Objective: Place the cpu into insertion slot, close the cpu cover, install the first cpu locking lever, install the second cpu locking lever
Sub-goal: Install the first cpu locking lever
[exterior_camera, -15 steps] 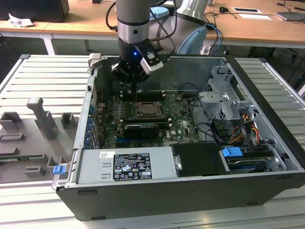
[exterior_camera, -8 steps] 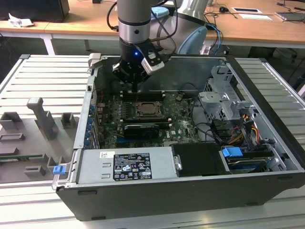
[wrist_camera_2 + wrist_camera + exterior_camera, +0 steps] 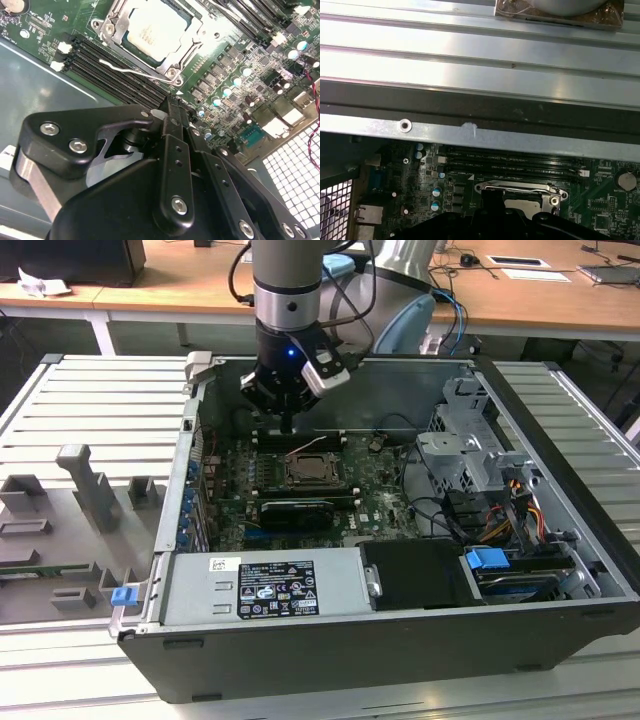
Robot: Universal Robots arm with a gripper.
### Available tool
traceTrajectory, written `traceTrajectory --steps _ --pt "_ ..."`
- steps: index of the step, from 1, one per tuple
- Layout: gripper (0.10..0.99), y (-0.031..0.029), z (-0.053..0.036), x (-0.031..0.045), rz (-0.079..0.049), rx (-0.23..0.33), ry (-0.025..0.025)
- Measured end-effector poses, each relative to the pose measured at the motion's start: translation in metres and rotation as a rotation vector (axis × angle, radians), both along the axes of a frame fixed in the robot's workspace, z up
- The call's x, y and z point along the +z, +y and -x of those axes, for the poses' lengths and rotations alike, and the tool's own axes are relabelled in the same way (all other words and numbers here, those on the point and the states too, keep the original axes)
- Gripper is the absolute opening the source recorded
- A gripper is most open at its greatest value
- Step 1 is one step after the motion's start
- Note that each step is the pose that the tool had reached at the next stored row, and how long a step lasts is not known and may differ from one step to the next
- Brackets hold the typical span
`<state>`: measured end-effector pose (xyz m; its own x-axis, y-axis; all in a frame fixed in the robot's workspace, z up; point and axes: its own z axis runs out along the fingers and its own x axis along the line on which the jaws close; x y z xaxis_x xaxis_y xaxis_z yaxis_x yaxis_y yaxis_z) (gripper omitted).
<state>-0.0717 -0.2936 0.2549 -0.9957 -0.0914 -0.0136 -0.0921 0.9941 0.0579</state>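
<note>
The cpu (image 3: 156, 31) shows a pale silver-grey face inside the silver cpu cover (image 3: 112, 30), on a green circuit board (image 3: 45, 30) dotted with pale teal capacitors (image 3: 237, 80). The memory slots (image 3: 107, 70) are black with white end clips. The gripper (image 3: 172, 117) is matte black with silver screws. In the exterior view, the computer case (image 3: 330, 650) is dark grey, the ribbed table (image 3: 90, 410) pale grey, and a blue connector (image 3: 488, 562) stands out.
</note>
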Motion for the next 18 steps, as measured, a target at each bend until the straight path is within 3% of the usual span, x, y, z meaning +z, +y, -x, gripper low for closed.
traceTrajectory --steps 18 --pt "0.106 0.0 -0.01 -0.0002 0.0 -0.001 0.0"
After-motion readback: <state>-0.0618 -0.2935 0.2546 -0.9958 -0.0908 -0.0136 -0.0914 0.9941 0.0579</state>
